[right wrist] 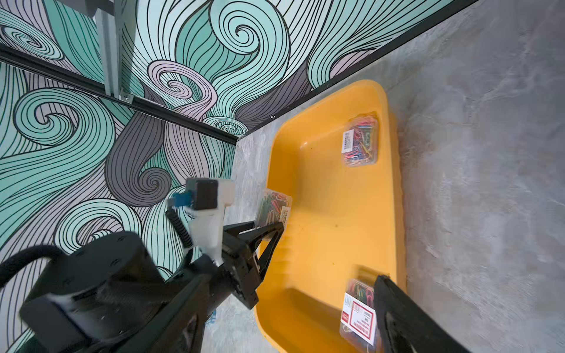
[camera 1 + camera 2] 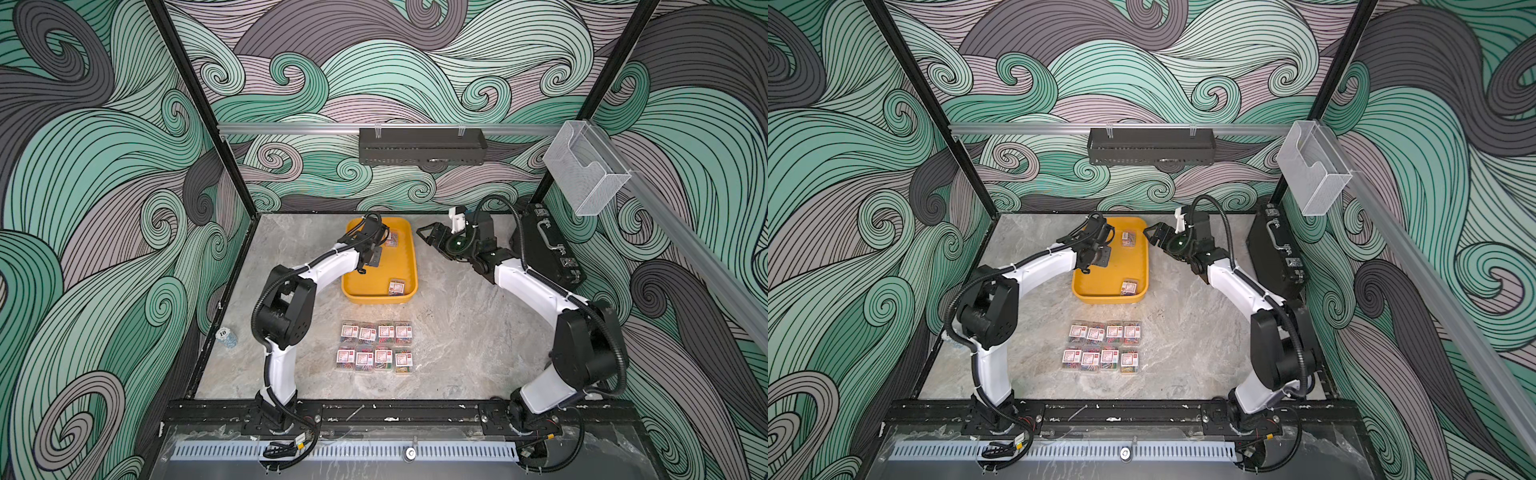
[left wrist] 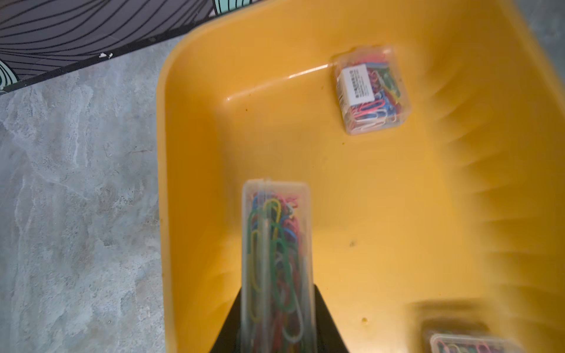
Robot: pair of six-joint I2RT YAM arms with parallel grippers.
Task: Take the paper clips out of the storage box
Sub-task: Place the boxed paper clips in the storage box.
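One box of paper clips (image 3: 275, 232) stands edge-on, clamped in your left end effector (image 3: 277, 293) over the storage box's (image 2: 395, 262) far left. Two more lie along its right side, nearer your right end effector (image 2: 424, 236), which hangs open and empty. Eight sit on the desk (image 2: 457, 332), two rows of four.

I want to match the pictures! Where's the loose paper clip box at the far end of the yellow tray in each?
In a top view: the far box lies far back in the yellow tray.
In a top view: far box, same spot.
Left wrist: far box beyond the gripped box.
Right wrist: far box at the tray's wall end.
Shared landmark: the yellow tray.
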